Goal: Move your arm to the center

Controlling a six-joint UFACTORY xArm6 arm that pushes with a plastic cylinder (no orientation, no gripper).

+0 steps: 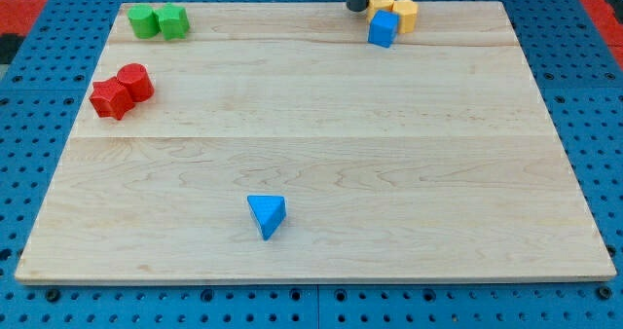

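Observation:
My tip (357, 8) is at the view's top, right of centre, at the wooden board's (321, 144) far edge. It stands just left of two yellow blocks (393, 12) and up-left of a blue cube (383, 30); whether it touches them I cannot tell. A blue triangular block (267, 215) lies alone near the view's bottom, left of centre. Two green blocks (160, 21) sit together at the top left. A red cylinder (134, 82) and a red star-like block (110, 99) touch each other at the left edge.
The board lies on a blue perforated table (39, 95) that shows on all sides. A red patch (24, 8) shows at the view's top left corner and another at the top right.

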